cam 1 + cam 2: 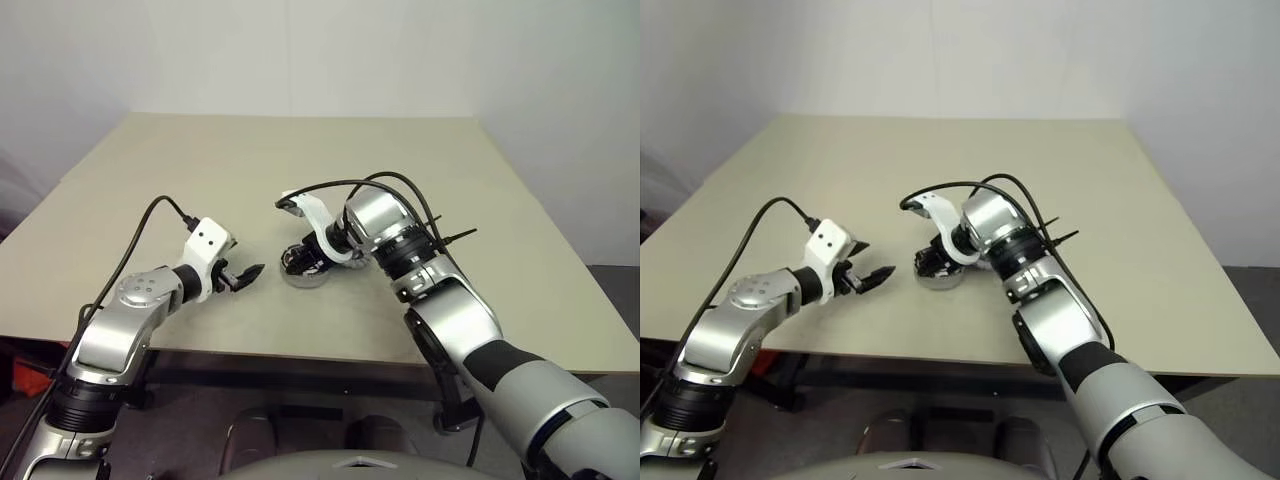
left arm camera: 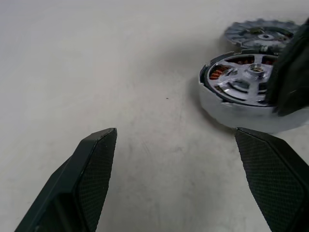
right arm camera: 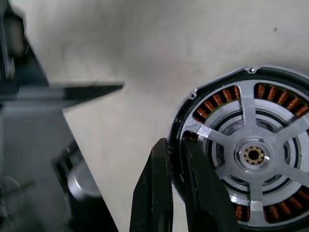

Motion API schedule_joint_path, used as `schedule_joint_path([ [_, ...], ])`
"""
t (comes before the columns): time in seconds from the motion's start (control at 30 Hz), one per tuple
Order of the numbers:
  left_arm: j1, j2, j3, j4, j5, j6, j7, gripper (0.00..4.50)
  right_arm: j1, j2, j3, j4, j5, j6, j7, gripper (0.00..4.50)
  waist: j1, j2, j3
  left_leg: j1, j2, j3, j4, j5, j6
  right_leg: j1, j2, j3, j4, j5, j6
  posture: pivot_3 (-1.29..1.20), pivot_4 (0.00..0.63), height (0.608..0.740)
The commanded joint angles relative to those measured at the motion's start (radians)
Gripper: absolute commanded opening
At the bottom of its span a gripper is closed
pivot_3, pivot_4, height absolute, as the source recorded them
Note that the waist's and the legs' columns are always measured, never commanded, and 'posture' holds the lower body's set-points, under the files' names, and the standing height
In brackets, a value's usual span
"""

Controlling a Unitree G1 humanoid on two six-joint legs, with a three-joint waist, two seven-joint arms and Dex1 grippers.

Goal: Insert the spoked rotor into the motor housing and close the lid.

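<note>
Nearest my cameras, my left gripper (image 1: pixel 243 274) hangs just above the beige table (image 1: pixel 480 200) near its front edge, its two black fingers (image 2: pixel 91 169) spread wide with nothing between them, pointing toward the motor parts a short way off. Just beyond it, near the middle of the table's front half, sits the motor housing (image 2: pixel 231 113), a shallow silver cup resting flat on the tabletop. The spoked rotor (image 3: pixel 253 154) lies inside it, its wide silver spokes crossing the ring of copper windings and its hub centred over the bearing. My right gripper (image 3: pixel 176 159) comes down over the housing from the right, fingers closed on the housing's rim, holding it. The arm's wrist bends sharply above the part, cables looping over it. Just behind the housing, on its far side as seen from my left wrist, the lid (image 2: pixel 260 33) lies flat on the table, a dark grey disc with a notched edge, not yet on the housing.
</note>
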Motion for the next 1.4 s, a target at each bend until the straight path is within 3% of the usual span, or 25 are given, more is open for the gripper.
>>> schedule_joint_path([
  [0.03,0.011,0.009,0.038,-0.061,-0.009,0.009,0.014,4.1,-0.037,0.043,-0.123,0.107,0.015,-0.023,-0.202,0.0,0.0,0.0,0.0,0.001,0.0,0.0,0.0,0.0,0.0,0.0,0.0,0.0,0.0,0.0,0.0,0.0,0.0,0.74],
  [0.2,0.036,0.009,0.048,-0.094,-0.012,0.025,0.028,4.1,-0.089,0.105,-0.287,0.24,0.062,-0.153,-0.435,0.0,-0.003,0.006,0.004,0.013,-0.001,-0.004,-0.001,-0.001,-0.002,0.0,0.0,-0.004,-0.005,-0.001,0.001,0.0,0.0,0.74],
  [0.27,0.046,0.01,0.051,-0.103,-0.013,0.029,0.032,4.1,-0.111,0.117,-0.338,0.293,0.087,-0.219,-0.507,0.0,-0.006,0.017,0.01,0.021,0.001,-0.009,-0.002,-0.003,-0.004,0.009,0.0,-0.016,-0.014,-0.001,0.001,0.0,0.0,0.74],
  [0.3,0.049,0.011,0.052,-0.107,-0.014,0.031,0.034,4.1,-0.121,0.12,-0.356,0.319,0.098,-0.248,-0.534,0.0,0.004,0.017,0.012,0.023,0.004,-0.013,-0.009,-0.003,-0.005,0.022,-0.001,-0.031,-0.024,-0.001,0.002,0.0,0.0,0.74],
  [0.33,0.052,0.011,0.052,-0.11,-0.015,0.033,0.035,4.1,-0.129,0.122,-0.37,0.343,0.11,-0.275,-0.556,0.0,0.02,0.007,0.007,0.015,0.006,-0.01,-0.02,-0.003,-0.005,0.023,-0.002,-0.034,-0.004,-0.013,0.002,0.0,0.0,0.74],
  [0.37,0.054,0.011,0.052,-0.113,-0.016,0.035,0.037,4.1,-0.135,0.123,-0.381,0.362,0.119,-0.304,-0.577,0.0,0.039,-0.015,-0.004,0.009,0.007,0.017,-0.021,-0.003,-0.005,0.022,-0.004,-0.02,0.068,-0.047,-0.009,0.0,0.0,0.74],
  [0.4,0.057,0.012,0.053,-0.117,-0.017,0.036,0.039,4.1,-0.139,0.123,-0.392,0.377,0.127,-0.329,-0.594,0.0,0.051,-0.026,-0.003,0.006,0.006,0.042,-0.021,-0.002,-0.007,0.024,-0.004,0.013,0.095,-0.106,-0.004,0.0,0.0,0.74],
  [0.43,0.059,0.011,0.053,-0.12,-0.018,0.037,0.04,4.1,-0.143,0.121,-0.396,0.391,0.135,-0.36,-0.592,0.0,0.07,-0.015,-0.002,0.006,0.004,0.046,-0.003,-0.008,-0.021,-0.002,-0.008,0.034,0.104,-0.118,0.001,0.0,0.0,0.74],
  [0.47,0.062,0.011,0.054,-0.122,-0.018,0.037,0.04,4.1,-0.147,0.118,-0.398,0.404,0.143,-0.382,-0.583,0.0,0.078,-0.009,-0.004,0.0,-0.009,-0.007,0.05,-0.026,-0.035,-0.002,-0.001,0.037,0.102,-0.118,0.001,0.0,0.0,0.74],
  [0.5,0.064,0.011,0.053,-0.123,-0.018,0.038,0.041,4.1,-0.153,0.112,-0.392,0.416,0.145,-0.4,-0.571,0.0,0.078,-0.005,-0.006,0.006,-0.025,-0.035,0.056,-0.024,-0.039,-0.006,0.003,0.035,0.098,-0.117,0.002,0.0,0.0,0.74],
  [0.53,0.064,0.011,0.053,-0.124,-0.018,0.038,0.041,4.1,-0.158,0.106,-0.385,0.427,0.146,-0.416,-0.569,0.35,0.073,-0.005,-0.006,0.02,-0.026,-0.039,0.022,-0.035,-0.041,-0.016,0.014,0.031,0.089,-0.11,0.002,0.0,0.0,0.74],
  [0.57,0.063,0.011,0.051,-0.123,-0.018,0.039,0.042,4.1,-0.163,0.101,-0.383,0.435,0.145,-0.432,-0.577,0.73,0.067,-0.005,-0.005,0.017,-0.015,-0.034,0.012,-0.03,-0.049,-0.017,0.024,0.031,0.074,-0.098,0.0,0.0,0.0,0.74],
  [0.63,0.058,0.01,0.047,-0.121,-0.019,0.041,0.042,4.1,-0.176,0.096,-0.384,0.447,0.149,-0.458,-0.593,1.31,0.059,-0.003,-0.001,0.014,-0.008,-0.032,0.009,-0.027,-0.055,-0.013,0.031,0.029,0.048,-0.054,-0.012,0.0,0.0,0.74],
  [0.77,0.051,0.007,0.04,-0.118,-0.02,0.043,0.041,4.1,-0.198,0.094,-0.386,0.447,0.166,-0.48,-0.603,2.62,0.046,0.0,0.005,0.016,-0.005,-0.028,0.003,-0.027,-0.055,-0.011,0.031,0.027,0.034,-0.048,-0.014,0.0,0.0,0.74],
  [1.03,0.016,-0.001,0.007,-0.087,-0.021,0.035,0.031,4.1,-0.215,0.08,-0.364,0.3,0.275,-0.487,-0.32,2.62,0.028,-0.005,0.007,0.013,-0.004,-0.026,0.002,-0.026,-0.055,-0.012,0.031,0.028,0.032,-0.036,-0.015,0.0,0.0,0.74],
  [1.17,-0.006,0.001,0.005,-0.067,-0.022,0.03,0.02,4.1,-0.194,0.061,-0.354,0.205,0.306,-0.5,-0.265,2.62,0.027,-0.005,0.006,0.009,-0.001,-0.026,0.002,-0.022,-0.058,-0.013,0.037,0.027,0.031,-0.031,-0.029,0.0,0.0,0.74],
  [1.4,-0.034,0.037,0.044,-0.016,-0.036,0.02,-0.031,4.1,-0.011,-0.056,-0.208,0.061,0.213,-0.725,-0.181,2.62,0.029,-0.006,0.005,-0.008,0.0,-0.027,0.003,-0.029,-0.046,-0.017,0.038,0.016,0.017,-0.029,-0.027,0.0,0.0,0.74],
])
